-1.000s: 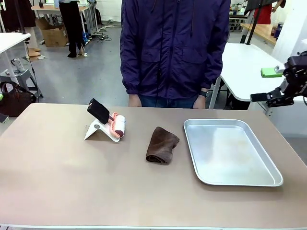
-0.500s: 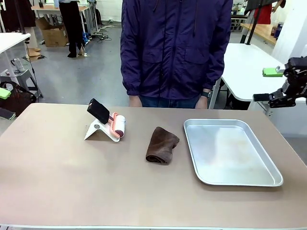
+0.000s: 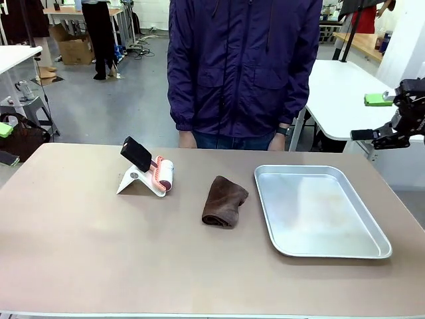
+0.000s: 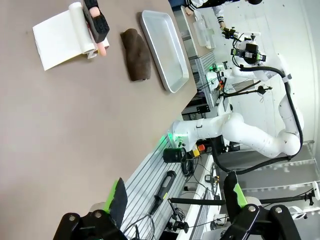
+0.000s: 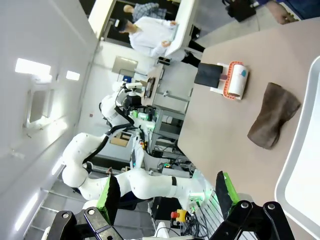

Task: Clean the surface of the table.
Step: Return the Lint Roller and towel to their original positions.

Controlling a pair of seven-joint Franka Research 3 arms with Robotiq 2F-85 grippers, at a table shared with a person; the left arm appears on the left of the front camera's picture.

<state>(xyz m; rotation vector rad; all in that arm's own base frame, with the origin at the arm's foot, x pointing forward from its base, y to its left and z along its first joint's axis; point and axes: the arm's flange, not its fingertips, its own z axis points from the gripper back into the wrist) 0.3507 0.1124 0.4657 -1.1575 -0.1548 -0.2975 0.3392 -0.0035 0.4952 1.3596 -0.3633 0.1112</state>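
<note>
The brownish-tan table (image 3: 93,252) carries a folded brown cloth (image 3: 224,201) near its middle and a lint roller (image 3: 151,169) with a black handle on a white stand to the left. My right gripper (image 3: 370,117) hangs open beyond the table's far right corner, well above the top. At the left picture edge my left gripper (image 3: 5,144) is open too, off the table's side. From the left wrist the green-padded fingers (image 4: 118,199) stand wide apart off the table's side, with the cloth (image 4: 136,47) far off. The right wrist view has its fingers (image 5: 225,192) spread, with the cloth (image 5: 274,115) ahead.
A shiny metal tray (image 3: 265,199) lies on the right half of the table. A person in a dark purple jacket (image 3: 239,66) stands at the far edge, hands low by the rim. A white-topped table (image 3: 339,93) stands behind at the right.
My left gripper's pads have come slightly into view at the left edge. The right gripper has barely moved. Nothing on the table has moved.
</note>
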